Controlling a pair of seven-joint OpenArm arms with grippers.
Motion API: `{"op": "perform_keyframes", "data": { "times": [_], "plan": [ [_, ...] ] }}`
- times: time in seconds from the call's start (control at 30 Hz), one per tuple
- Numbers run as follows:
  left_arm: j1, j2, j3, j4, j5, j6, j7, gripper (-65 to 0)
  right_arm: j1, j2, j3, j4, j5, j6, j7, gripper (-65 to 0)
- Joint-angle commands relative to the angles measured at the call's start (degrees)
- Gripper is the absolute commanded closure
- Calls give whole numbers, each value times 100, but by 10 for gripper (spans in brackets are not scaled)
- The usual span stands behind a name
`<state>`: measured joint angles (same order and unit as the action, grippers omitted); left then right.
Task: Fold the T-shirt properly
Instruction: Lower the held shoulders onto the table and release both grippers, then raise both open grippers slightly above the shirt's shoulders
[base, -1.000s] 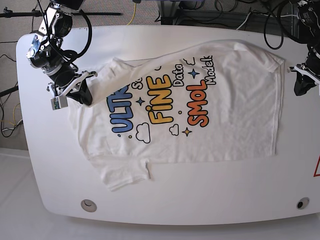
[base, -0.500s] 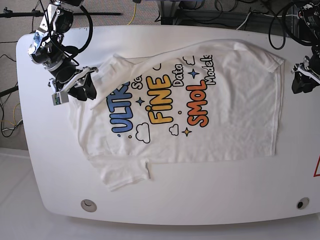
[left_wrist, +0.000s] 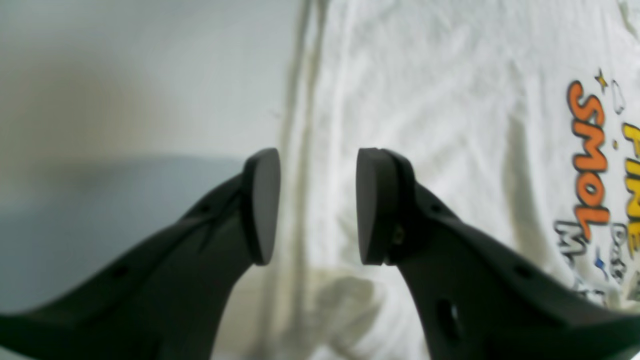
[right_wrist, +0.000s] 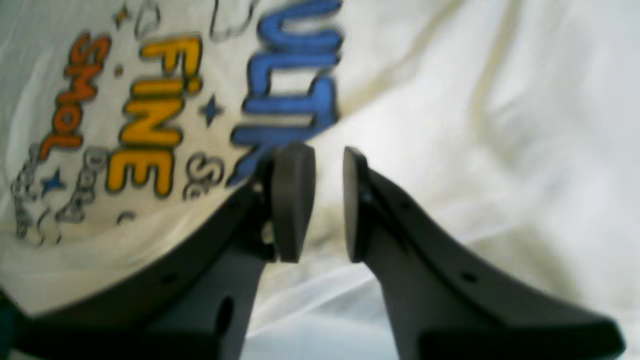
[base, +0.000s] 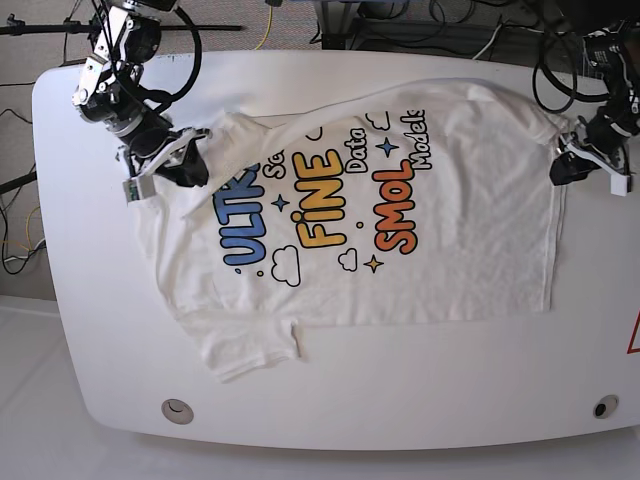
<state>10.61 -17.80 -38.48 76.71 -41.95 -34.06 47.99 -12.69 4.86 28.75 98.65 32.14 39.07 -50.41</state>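
The white T-shirt (base: 450, 220) lies flat and print side up on the white table (base: 400, 400), with the blue, yellow and orange lettering showing. Its lower sleeve (base: 250, 345) is spread out and its upper sleeve is folded in. My right gripper (base: 188, 167) hovers over the shoulder area next to the blue lettering (right_wrist: 290, 95). In the right wrist view it (right_wrist: 325, 202) has a narrow gap and nothing between the pads. My left gripper (base: 562, 168) is at the hem's far corner. In the left wrist view it (left_wrist: 317, 205) is open over the hem edge of the shirt (left_wrist: 425, 125).
Two round grommets sit near the table's front edge (base: 177, 409) (base: 603, 406). Cables and stands run behind the table's back edge (base: 400, 30). A red triangle mark (base: 634, 335) shows at the right edge.
My right gripper has moved up and right onto the shirt's shoulder area. My left gripper has moved inward and down to the hem's corner.
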Motion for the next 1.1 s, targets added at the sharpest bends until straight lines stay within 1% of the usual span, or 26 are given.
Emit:
{"op": "perform_keyframes", "data": {
  "times": [0.0,0.17,0.23,0.33,0.4,0.53,0.6,0.7,0.8,0.93,1.0,1.07],
  "plan": [
    [-99,-105,-33,114,-117,-44,32,-228,42,81,48,135,149,62,167,-136],
    [-178,-105,-51,342,-134,-44,349,-228,42,72,48,152,149,62,158,-136],
    [-195,-88,-60,615,-134,-44,507,-228,42,72,48,144,149,62,158,-136],
    [-151,-70,-139,1160,-134,-27,885,-228,42,90,48,135,149,62,158,-136],
    [-90,44,-297,1547,-134,-27,1113,-228,42,107,48,135,149,62,158,-136],
    [86,387,-789,2505,-108,-18,1579,-230,42,116,48,117,149,62,158,-136],
    [192,501,-921,2839,-99,-18,1825,-230,42,107,48,117,149,62,158,-136],
    [306,651,-1018,3033,-99,-9,2080,-230,42,90,48,117,149,62,158,-136],
    [526,738,-1141,3050,-55,35,2204,-230,42,90,48,108,131,62,158,-136],
    [886,844,-1194,3059,130,290,2195,-230,42,90,48,108,131,62,158,-136],
    [965,844,-1159,3059,235,351,2195,-231,34,116,48,108,131,62,158,-136],
    [1009,853,-1115,3050,384,395,2195,-247,25,125,48,108,113,62,158,-136]
  ]
}}
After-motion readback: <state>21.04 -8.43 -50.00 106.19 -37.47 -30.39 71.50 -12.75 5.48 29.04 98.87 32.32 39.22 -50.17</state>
